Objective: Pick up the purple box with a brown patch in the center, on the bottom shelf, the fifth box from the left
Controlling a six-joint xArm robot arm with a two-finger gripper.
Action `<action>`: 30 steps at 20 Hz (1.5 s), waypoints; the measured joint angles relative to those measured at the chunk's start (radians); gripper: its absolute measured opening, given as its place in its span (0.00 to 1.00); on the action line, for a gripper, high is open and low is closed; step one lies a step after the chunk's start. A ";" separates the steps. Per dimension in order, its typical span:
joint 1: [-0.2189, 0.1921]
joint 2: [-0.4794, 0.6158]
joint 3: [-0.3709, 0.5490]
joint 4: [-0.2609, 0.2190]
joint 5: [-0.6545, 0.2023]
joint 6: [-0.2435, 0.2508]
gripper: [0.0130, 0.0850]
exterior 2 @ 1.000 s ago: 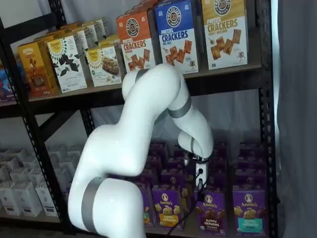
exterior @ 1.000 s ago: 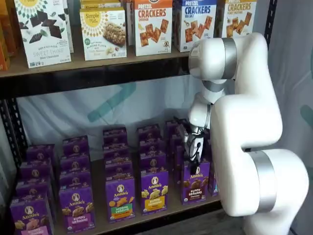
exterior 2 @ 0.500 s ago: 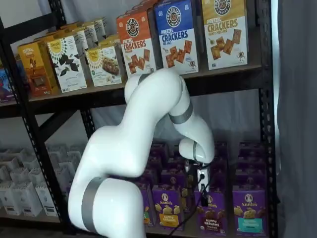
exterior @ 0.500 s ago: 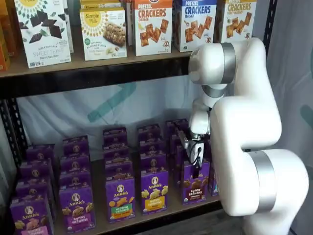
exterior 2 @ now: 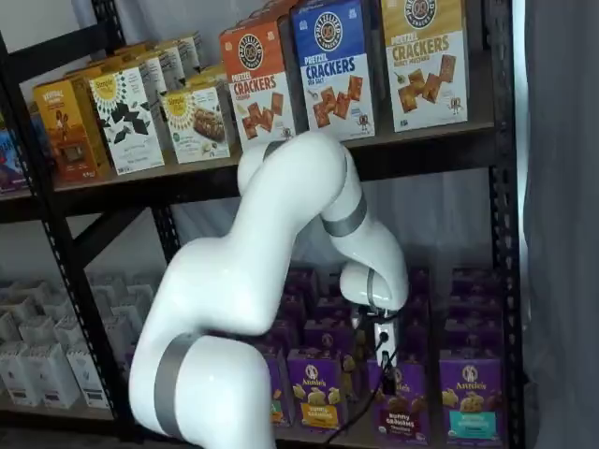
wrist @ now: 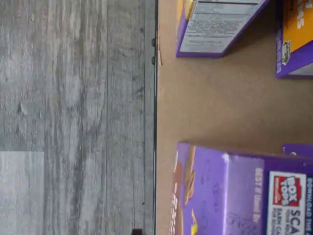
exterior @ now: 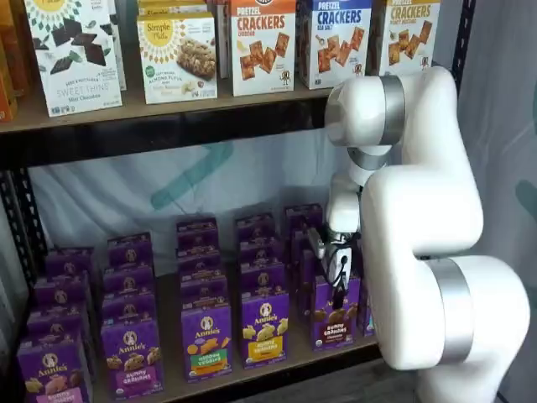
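Gripper (exterior: 338, 295) hangs down directly over the top of the purple box (exterior: 336, 316), fingers dark against it and their gap not readable, so open or closed cannot be told; box stands upright, long axis vertical, at the front of the bottom shelf (exterior: 285, 359).

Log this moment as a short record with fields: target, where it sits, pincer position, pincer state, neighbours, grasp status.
target: purple box, front carton of its row, upright
where: bottom shelf, near its front edge
pincer position: pincer right over the target's top; also seen in a shelf view
pincer state: fingers seen side-on, gap cannot be told
neighbours: yellow-band box beside the target; teal-band box on its other side
grasp status: box on the shelf, not lifted
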 joint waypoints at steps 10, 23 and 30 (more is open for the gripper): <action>0.005 -0.005 0.010 0.000 0.002 0.005 0.67; 0.012 -0.010 0.024 0.047 -0.013 -0.031 0.44; 0.012 -0.015 0.030 0.055 -0.014 -0.038 0.28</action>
